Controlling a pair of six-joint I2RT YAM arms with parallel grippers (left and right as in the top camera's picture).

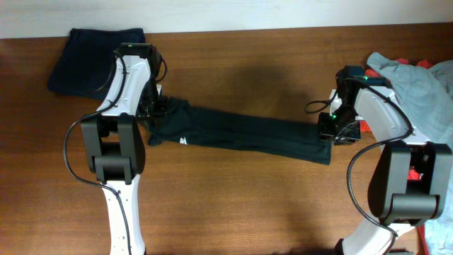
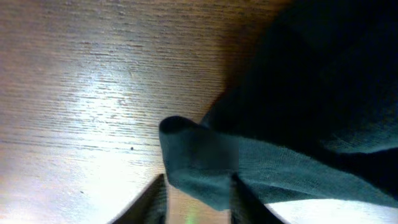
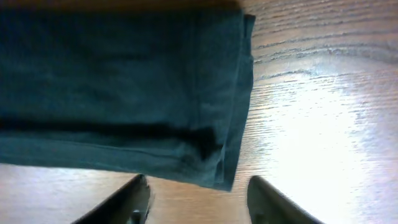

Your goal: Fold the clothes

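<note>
The black shirt (image 1: 241, 133) lies on the bench (image 1: 248, 205) as a long narrow strip. Its long axis runs left to right, and a small white mark (image 1: 182, 141) is near the left end. The left pincer (image 2: 198, 202) is partly open at a fold of that end. The right pincer (image 3: 199, 200) stands wide open and empty at the hemmed right end.

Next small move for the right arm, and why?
Probably ease the right gripper forward and close on the hem of the black shirt: its jaws stand open with the hem corner just ahead, while the left gripper looks partly open at the far end.
</note>
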